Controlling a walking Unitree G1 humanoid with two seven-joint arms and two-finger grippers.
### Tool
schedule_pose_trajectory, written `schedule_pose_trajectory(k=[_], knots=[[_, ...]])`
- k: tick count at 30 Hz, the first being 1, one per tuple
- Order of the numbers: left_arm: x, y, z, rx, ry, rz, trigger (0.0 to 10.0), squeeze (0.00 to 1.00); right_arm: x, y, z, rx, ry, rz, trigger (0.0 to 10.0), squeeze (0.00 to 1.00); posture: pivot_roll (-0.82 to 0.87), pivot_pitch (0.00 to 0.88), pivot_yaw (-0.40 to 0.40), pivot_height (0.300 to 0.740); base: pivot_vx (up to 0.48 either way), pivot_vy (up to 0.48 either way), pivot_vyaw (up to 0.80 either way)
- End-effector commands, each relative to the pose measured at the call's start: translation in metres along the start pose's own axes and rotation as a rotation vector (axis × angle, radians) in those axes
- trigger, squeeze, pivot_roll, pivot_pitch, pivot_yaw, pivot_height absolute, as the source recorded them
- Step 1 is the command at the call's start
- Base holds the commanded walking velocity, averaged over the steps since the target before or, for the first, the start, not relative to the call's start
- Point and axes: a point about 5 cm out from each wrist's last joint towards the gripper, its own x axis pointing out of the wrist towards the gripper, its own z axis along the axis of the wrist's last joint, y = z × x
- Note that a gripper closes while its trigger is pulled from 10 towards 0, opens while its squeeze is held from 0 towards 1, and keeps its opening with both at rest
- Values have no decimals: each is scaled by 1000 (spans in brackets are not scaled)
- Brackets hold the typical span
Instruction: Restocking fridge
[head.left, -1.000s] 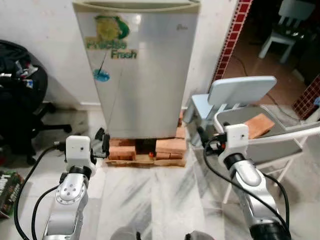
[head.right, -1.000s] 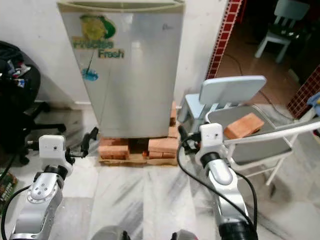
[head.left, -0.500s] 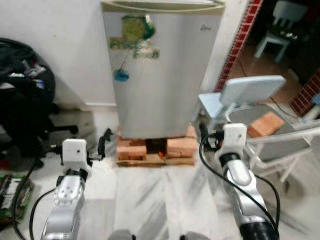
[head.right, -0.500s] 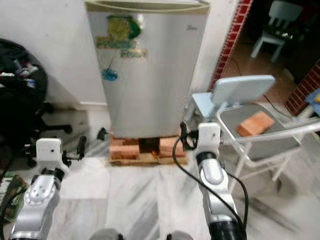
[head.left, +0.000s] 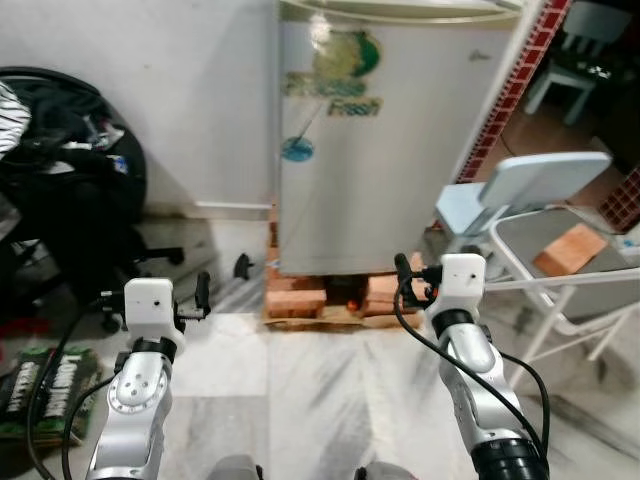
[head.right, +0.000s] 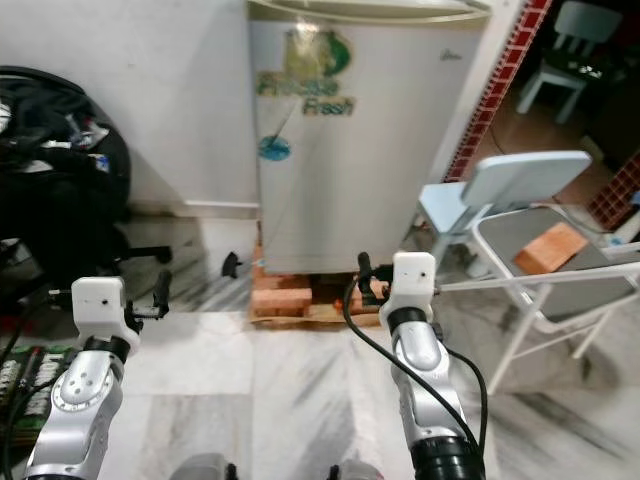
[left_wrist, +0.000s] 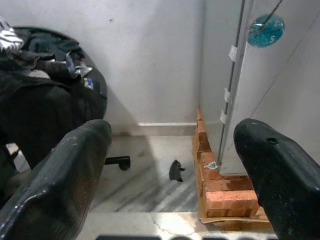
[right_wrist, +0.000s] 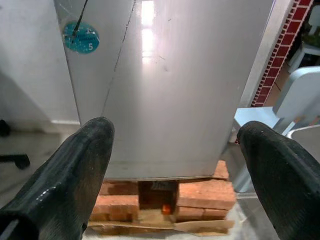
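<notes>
The fridge (head.left: 385, 140) stood in the upper middle of the head views, its door closed, raised on a base of bricks (head.left: 330, 295) against the white wall (head.left: 180, 100). Both grippers were empty and held wide apart: the left gripper (left_wrist: 172, 165) faced the fridge's left edge and the gap beside the wall, and the right gripper (right_wrist: 172, 170) faced the lower part of the door squarely. Neither touched anything.

The step in hand looked like the approach before opening the door. To do it well, the robot would need to close in and square itself to the front, then find which edge of the door gives a hold; no handle could be made out. A thin line ran diagonally down the door from the round blue sticker (right_wrist: 81, 37), and what it was could not be told.

Room was uneven. At the right of the frame a folding chair (head.left: 575, 270) with a brick (head.left: 570, 248) on its seat stood near the fridge, with a pale blue chair (head.left: 510, 190) just beside it, so a door swinging that way, or the right arm, could catch them. At the left, a black office chair piled with clothes (head.left: 70, 190) stood apart, and a small dark object (head.left: 241, 266) lay on the marble floor (head.left: 320, 390) near the bricks. The floor straight ahead was open.
</notes>
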Motion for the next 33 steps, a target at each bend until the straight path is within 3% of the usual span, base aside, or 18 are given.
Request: schedule_pose_trajectory(k=[1, 16, 33], knots=[[-2, -8, 0, -4, -4, -31, 10000, 0, -2, -10, 1, -1, -14, -29, 10000, 0, 89, 0, -27, 740, 0, 0, 0], [5, -2, 3, 6, 2, -26, 10000, 0, 4, -5, 8, 15, -50, -14, 10000, 0, 101, 0, -17, 740, 0, 0, 0], [4, 0, 5, 28, -11, -37, 10000, 0, 6, -3, 10, 23, -59, 4, 10000, 0, 109, 0, -20, 740, 0, 466, -488]])
